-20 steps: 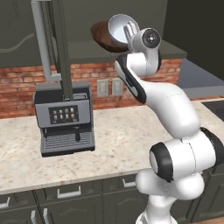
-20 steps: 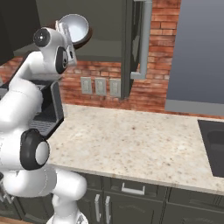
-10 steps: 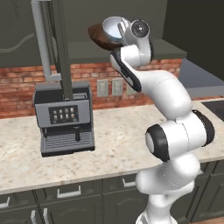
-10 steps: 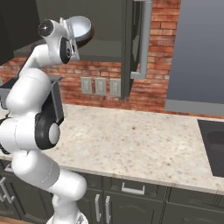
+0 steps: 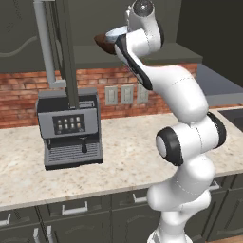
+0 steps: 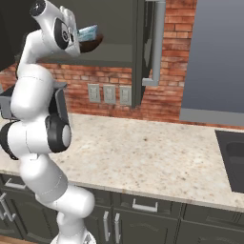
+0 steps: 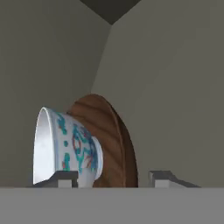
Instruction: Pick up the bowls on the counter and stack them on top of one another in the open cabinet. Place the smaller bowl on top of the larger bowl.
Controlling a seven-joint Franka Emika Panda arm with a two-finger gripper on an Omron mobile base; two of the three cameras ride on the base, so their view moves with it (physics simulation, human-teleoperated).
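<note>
Smaller bowl point(image 7: 65, 146) is tipped on its side at the larger bowl's rim, both on the shelf of the open cabinet point(image 6: 114, 28) — stack looks incomplete, judged from the hand view. Gripper point(image 7: 111, 177) fingers spread apart, holding nothing, tips just short of the bowls. Remaining — probably settling the smaller bowl inside the larger one, then pulling the arm clear.

Small bowl point(image 7: 65, 146): glossy white inside, outside white with teal and red painted marks. Large bowl point(image 7: 114, 140): dark brown with wood-grain streaks. Cabinet point(image 7: 166, 78) interior: flat grey-olive. Counter point(image 6: 143, 157): beige, speckled. Back wall point(image 6: 171, 62): red brick. Coffee machine point(image 5: 71, 128): grey and black.
</note>
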